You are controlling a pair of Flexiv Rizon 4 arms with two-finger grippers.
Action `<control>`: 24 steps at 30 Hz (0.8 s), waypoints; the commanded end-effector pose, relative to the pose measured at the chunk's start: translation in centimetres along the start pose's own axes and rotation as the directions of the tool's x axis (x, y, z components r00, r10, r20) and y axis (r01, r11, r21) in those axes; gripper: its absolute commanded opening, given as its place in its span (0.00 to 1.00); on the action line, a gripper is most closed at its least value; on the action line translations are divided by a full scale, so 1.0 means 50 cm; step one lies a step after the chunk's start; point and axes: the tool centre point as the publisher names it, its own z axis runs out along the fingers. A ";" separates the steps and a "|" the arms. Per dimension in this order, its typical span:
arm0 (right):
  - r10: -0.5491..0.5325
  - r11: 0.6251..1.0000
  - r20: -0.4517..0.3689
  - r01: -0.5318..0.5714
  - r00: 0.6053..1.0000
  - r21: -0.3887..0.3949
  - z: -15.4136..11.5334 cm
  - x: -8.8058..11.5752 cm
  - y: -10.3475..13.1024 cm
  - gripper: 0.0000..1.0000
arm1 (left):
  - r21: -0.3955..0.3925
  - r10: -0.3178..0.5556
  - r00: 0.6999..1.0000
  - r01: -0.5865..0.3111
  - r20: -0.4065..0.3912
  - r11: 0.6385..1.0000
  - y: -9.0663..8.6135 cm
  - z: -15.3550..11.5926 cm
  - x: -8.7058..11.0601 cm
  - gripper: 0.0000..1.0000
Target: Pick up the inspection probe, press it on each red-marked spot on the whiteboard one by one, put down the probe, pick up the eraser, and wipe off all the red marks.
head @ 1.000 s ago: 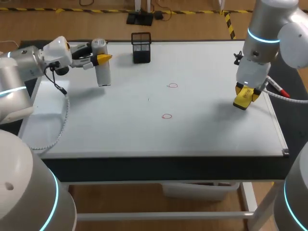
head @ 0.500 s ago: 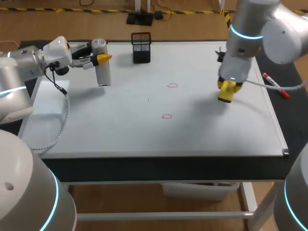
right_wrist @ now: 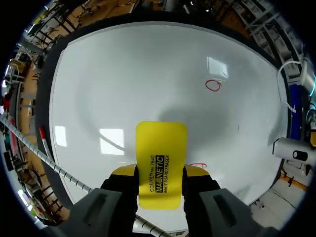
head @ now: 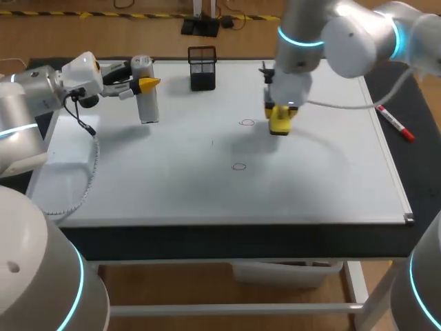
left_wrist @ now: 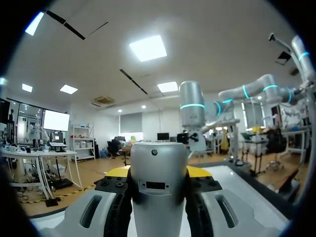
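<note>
The yellow eraser (right_wrist: 160, 165) carries black print along its face. The right gripper (right_wrist: 160, 173) is clamped on it, one finger against each long side. In the head view this gripper (head: 279, 118) hangs in the upper middle of the frame, holding the eraser (head: 278, 128) low over the whiteboard (head: 172, 186), just right of the upper red mark (head: 247, 123). In the right wrist view that mark (right_wrist: 197, 165) peeks out beside the eraser. The lower red mark (head: 238, 166) lies nearer the frame's centre, apart from the eraser.

The left gripper (head: 148, 84), at the upper left, grips the probe (head: 146, 100), a silver-grey cylinder standing upright over the board. In its wrist view both fingers press the probe (left_wrist: 158, 197) from either side.

A black mesh pen holder (head: 202, 67) stands at the board's top edge. A red marker (head: 395, 123) lies beyond the board's right edge.
</note>
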 end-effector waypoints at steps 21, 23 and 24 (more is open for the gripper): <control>-0.139 0.990 -0.045 0.138 0.989 -0.033 0.061 -0.226 -0.057 0.00 | 0.002 0.002 1.000 -0.002 0.000 1.000 -0.001 0.000 0.000 0.00; -0.140 0.990 -0.049 0.138 0.989 -0.030 0.063 -0.223 -0.062 0.00 | 0.002 0.002 1.000 -0.002 0.000 1.000 -0.001 0.000 0.000 0.00; -0.140 0.990 -0.049 0.138 0.989 -0.028 0.064 -0.222 -0.063 0.00 | 0.002 0.002 1.000 -0.002 0.000 1.000 -0.001 0.000 0.000 0.00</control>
